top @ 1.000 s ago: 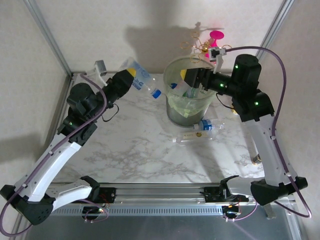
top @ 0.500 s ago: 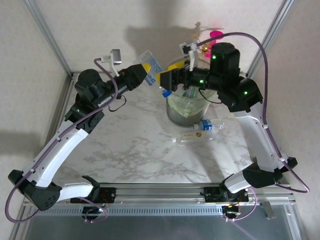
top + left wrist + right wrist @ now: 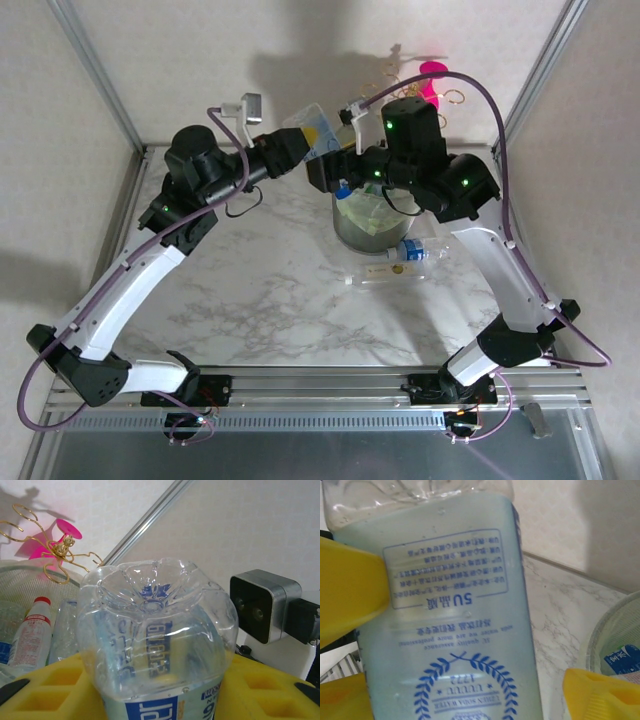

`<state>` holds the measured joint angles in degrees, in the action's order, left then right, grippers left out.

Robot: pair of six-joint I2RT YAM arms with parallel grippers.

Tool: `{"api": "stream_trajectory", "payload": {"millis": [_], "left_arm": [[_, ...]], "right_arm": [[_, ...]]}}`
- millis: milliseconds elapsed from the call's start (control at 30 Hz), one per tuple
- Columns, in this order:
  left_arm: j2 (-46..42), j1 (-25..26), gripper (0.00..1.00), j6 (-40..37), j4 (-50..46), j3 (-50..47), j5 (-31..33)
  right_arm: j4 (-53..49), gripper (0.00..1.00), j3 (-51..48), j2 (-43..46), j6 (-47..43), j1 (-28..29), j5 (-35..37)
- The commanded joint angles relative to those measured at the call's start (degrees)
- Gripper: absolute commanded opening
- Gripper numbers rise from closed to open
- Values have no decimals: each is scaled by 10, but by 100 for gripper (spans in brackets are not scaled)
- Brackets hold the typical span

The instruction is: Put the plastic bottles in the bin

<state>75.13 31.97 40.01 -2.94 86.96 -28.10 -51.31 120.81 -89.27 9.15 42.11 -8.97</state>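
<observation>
One blue-labelled bottle [image 3: 155, 630] is clamped in the left gripper [image 3: 155, 685] over the rim of the bin [image 3: 354, 238], straddled by the wide-parted jaws of the right gripper [image 3: 470, 670]. Two more, a blue-capped bottle [image 3: 418, 250] and a clear bottle [image 3: 372, 277], are laid on the marble table [image 3: 260, 290] beside the bin. Pale walls [image 3: 200, 50] are seen behind.

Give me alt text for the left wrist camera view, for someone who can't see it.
The left gripper holds a clear bottle with a blue-and-white label between its yellow pads, base toward the camera. Behind on the left, the bin holds more bottles, with a pink-and-gold ornament beyond it.
</observation>
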Motion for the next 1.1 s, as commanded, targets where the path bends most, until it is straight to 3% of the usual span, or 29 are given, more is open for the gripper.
{"api": "stream_trajectory", "payload": {"millis": [0, 200, 300, 367, 467, 533, 600, 800, 933, 1067], "left_arm": [[4, 11, 36, -13, 11, 23, -26], [3, 20, 39, -18, 19, 10, -19], [0, 19, 47, -20, 21, 7, -14], [-2, 20, 53, -20, 22, 7, -7], [-8, 20, 78, -26, 26, 8, 13], [-16, 20, 87, -35, 23, 11, 43], [-28, 18, 90, -47, 19, 8, 87], [-80, 14, 92, -95, -2, -35, 206], [-93, 12, 92, -96, -11, -68, 210], [-100, 12, 92, -85, -5, -96, 211]], "right_arm": [[2, 79, 14, 1, -10, 4, 19], [20, 55, 3, 11, -11, 5, 5], [40, 44, -21, 26, -8, 5, 11], [51, 43, -34, 35, -4, 5, 17], [61, 43, -51, 42, 4, 2, 35], [65, 43, -61, 46, 13, -7, 56], [69, 42, -72, 52, 29, -21, 82], [37, 38, -91, 54, 118, -135, 173], [38, 38, -125, 44, 151, -203, 203], [50, 38, -134, 8, 185, -231, 220]]}}
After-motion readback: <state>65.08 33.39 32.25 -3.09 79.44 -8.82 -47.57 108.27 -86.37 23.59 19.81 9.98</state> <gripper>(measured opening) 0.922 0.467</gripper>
